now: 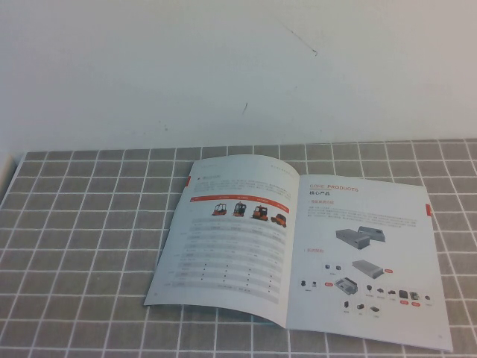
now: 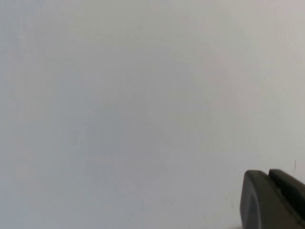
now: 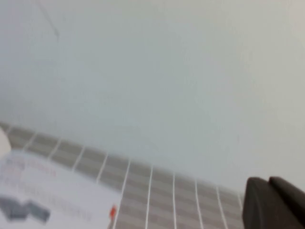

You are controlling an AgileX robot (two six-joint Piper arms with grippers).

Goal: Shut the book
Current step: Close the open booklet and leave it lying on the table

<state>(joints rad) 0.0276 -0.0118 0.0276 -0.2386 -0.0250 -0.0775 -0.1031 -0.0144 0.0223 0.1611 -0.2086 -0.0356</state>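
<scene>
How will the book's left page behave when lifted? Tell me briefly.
Likely floppy: the book is a thin brochure and its left page bows up off the cloth. Probably light, so a push may slide the whole thing rather than fold it. Left gripper and right gripper show only at their wrist views' edges, neither touching the book.

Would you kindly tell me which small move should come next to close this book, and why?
Probably bring the right hand down toward the book's right page edge, since its camera sees that page. The book lies open on the checked cloth, neither hand shows in the high view, and the left hand faces only wall.
</scene>
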